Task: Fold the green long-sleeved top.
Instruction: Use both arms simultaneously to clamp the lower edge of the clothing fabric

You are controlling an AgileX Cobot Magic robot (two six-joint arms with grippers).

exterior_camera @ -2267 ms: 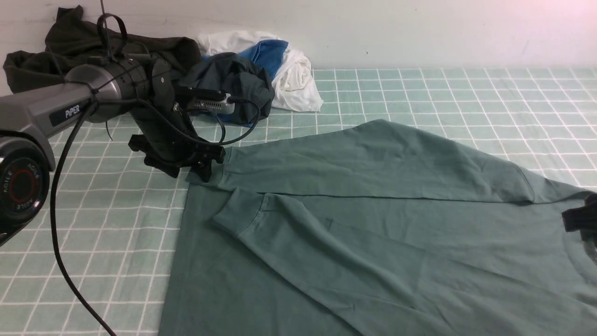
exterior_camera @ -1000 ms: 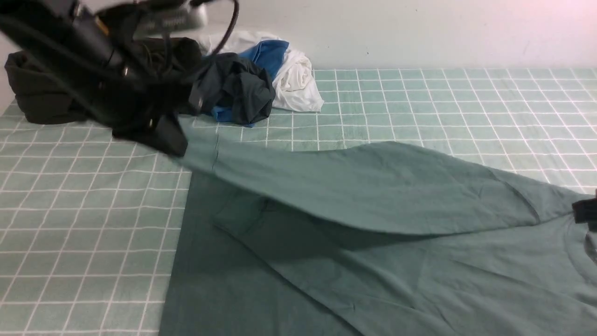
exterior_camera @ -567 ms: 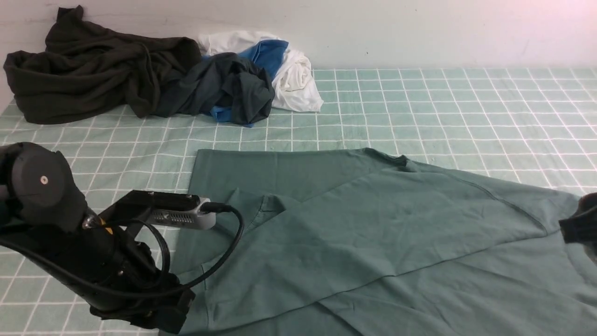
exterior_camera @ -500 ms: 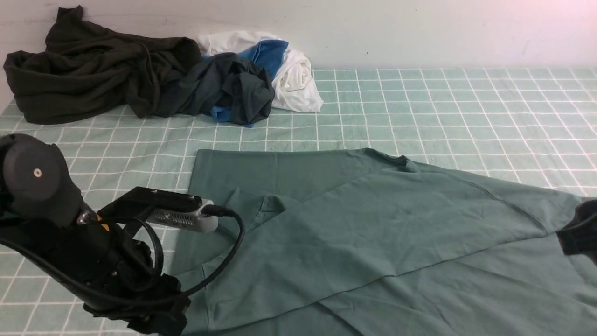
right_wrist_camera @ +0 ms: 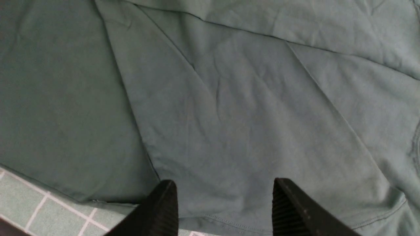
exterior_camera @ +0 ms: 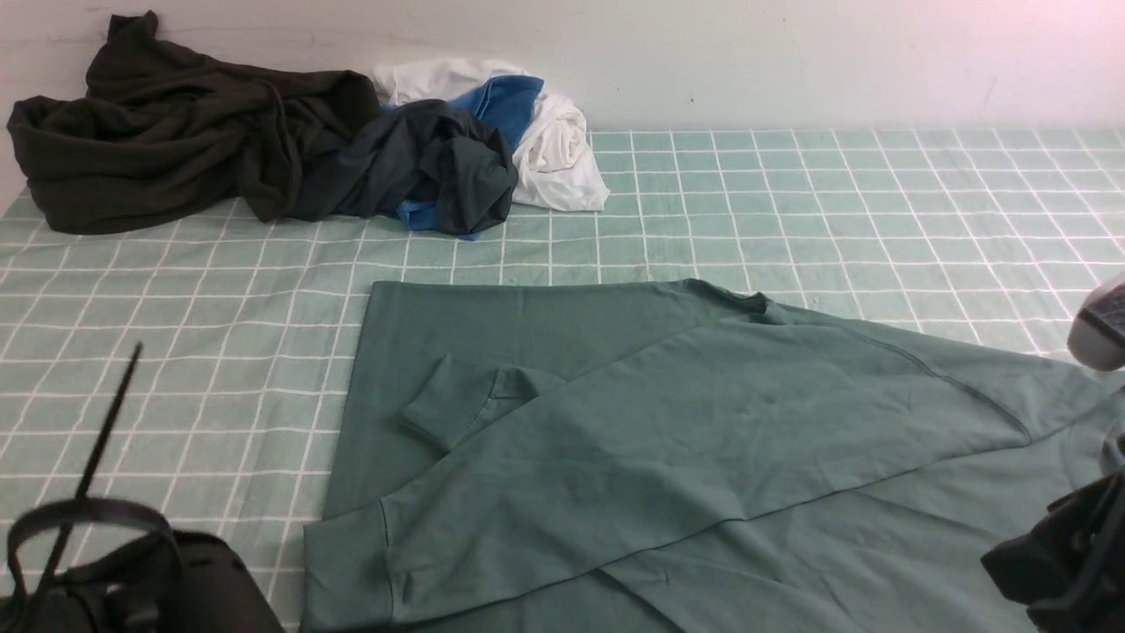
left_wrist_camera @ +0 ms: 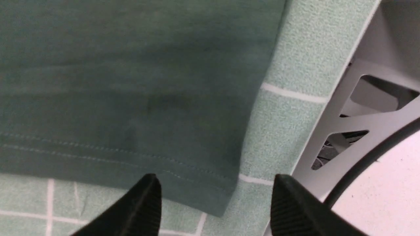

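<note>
You can see that the left gripper (left_wrist_camera: 216, 185) has released the sleeve (exterior_camera: 615, 466) and drawn back, jaws apart and empty like the right gripper (right_wrist_camera: 224, 191), so the green long-sleeved top (exterior_camera: 492, 325) lies flat on the checked cloth (exterior_camera: 791, 193), probably ready for body folds.

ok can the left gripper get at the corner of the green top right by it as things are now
Probably yes. The left gripper is open and hangs close over a stitched corner of the green long-sleeved top, which lies flat on the checked cloth with nothing on that corner.
</note>
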